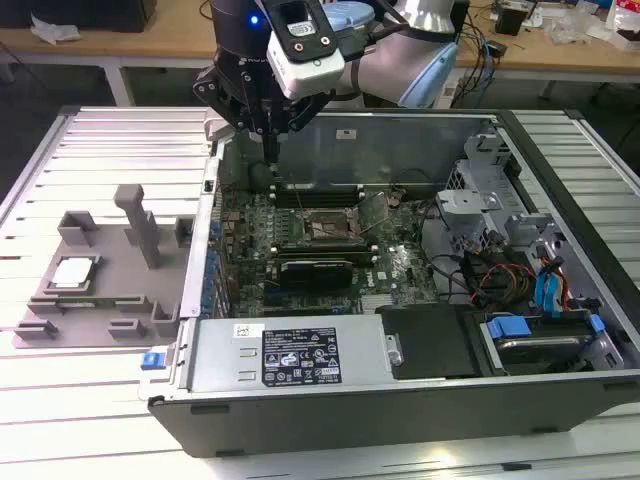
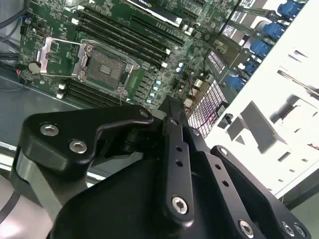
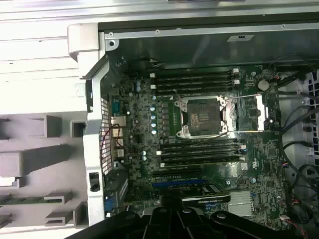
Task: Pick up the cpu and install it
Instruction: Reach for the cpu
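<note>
At the exterior view's left, the cpu [image 1: 73, 272] lies flat in a gray fixture [image 1: 140, 240] on the slatted table [image 1: 120, 130], outside the open case [image 1: 400, 410]. Next along, the gripper [image 1: 270, 150] hangs over the case's far corner nearest the fixture, above the board [image 1: 400, 265] and well apart from the cpu. Its jaws are closed together with nothing between them. Farther right, the socket [image 1: 330, 228] lies uncovered between 2 banks of slots [image 3: 194, 82], its frame [image 3: 249, 113] swung open. Cables [image 1: 490, 275] and blue-tabbed drives [image 1: 530, 335] crowd the case's right end.
</note>
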{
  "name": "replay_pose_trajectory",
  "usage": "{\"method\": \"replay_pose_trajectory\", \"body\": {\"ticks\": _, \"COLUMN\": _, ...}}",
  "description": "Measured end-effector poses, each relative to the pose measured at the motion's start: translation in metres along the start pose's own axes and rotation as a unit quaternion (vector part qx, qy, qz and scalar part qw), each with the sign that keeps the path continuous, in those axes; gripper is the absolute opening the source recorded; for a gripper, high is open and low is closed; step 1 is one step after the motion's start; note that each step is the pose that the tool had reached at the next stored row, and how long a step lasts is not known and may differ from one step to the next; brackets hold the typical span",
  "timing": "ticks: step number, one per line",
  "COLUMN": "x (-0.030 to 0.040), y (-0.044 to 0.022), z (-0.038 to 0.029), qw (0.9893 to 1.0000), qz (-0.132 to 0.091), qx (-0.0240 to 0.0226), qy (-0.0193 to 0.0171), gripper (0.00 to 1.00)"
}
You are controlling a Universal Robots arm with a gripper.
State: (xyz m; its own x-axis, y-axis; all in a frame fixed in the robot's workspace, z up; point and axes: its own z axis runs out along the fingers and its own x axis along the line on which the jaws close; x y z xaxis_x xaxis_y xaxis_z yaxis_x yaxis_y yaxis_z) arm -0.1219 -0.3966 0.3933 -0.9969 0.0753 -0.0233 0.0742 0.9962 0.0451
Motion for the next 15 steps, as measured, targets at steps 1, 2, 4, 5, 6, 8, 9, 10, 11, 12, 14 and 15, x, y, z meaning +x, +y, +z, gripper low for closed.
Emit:
{"method": "replay_pose_trajectory", "body": {"ticks": 1, "x": 0.0000, "y": 0.0001, "z": 0.0000, "qw": 1.0000, "qz": 0.000, "qx": 0.0000, "qy": 0.0000, "gripper": 0.11}}
{"method": "replay_pose_trajectory", "body": {"ticks": 2, "x": 0.0000, "y": 0.0001, "z": 0.0000, "qw": 1.0000, "qz": 0.000, "qx": 0.0001, "qy": 0.0000, "gripper": 0.11}}
{"method": "replay_pose_trajectory", "body": {"ticks": 4, "x": 0.0000, "y": 0.0002, "z": 0.0000, "qw": 1.0000, "qz": 0.000, "qx": 0.0000, "qy": 0.0000, "gripper": 0.11}}
{"method": "replay_pose_trajectory", "body": {"ticks": 5, "x": 0.0000, "y": 0.0002, "z": 0.0000, "qw": 1.0000, "qz": 0.000, "qx": 0.0000, "qy": 0.0000, "gripper": 0.11}}
{"method": "replay_pose_trajectory", "body": {"ticks": 6, "x": 0.0000, "y": 0.0003, "z": 0.0000, "qw": 1.0000, "qz": 0.000, "qx": 0.0000, "qy": 0.0000, "gripper": 0.11}}
{"method": "replay_pose_trajectory", "body": {"ticks": 8, "x": 0.0000, "y": 0.0003, "z": 0.0000, "qw": 1.0000, "qz": 0.000, "qx": 0.0001, "qy": 0.0000, "gripper": 0.11}}
{"method": "replay_pose_trajectory", "body": {"ticks": 9, "x": 0.0001, "y": 0.0003, "z": 0.0000, "qw": 1.0000, "qz": 0.000, "qx": 0.0000, "qy": 0.0000, "gripper": 0.11}}
{"method": "replay_pose_trajectory", "body": {"ticks": 10, "x": 0.0004, "y": 0.0004, "z": 0.0000, "qw": 1.0000, "qz": 0.000, "qx": 0.0000, "qy": 0.0000, "gripper": 0.11}}
{"method": "replay_pose_trajectory", "body": {"ticks": 11, "x": 0.0010, "y": 0.0003, "z": 0.0000, "qw": 1.0000, "qz": 0.000, "qx": 0.0000, "qy": 0.0000, "gripper": 0.11}}
{"method": "replay_pose_trajectory", "body": {"ticks": 12, "x": 0.0020, "y": 0.0002, "z": 0.0000, "qw": 1.0000, "qz": 0.000, "qx": 0.0000, "qy": 0.0000, "gripper": 0.11}}
{"method": "replay_pose_trajectory", "body": {"ticks": 14, "x": 0.0039, "y": 0.0001, "z": -0.0001, "qw": 1.0000, "qz": 0.000, "qx": 0.0000, "qy": 0.0000, "gripper": 0.11}}
{"method": "replay_pose_trajectory", "body": {"ticks": 15, "x": 0.0053, "y": 0.0000, "z": -0.0001, "qw": 1.0000, "qz": 0.000, "qx": 0.0000, "qy": 0.0000, "gripper": 0.11}}
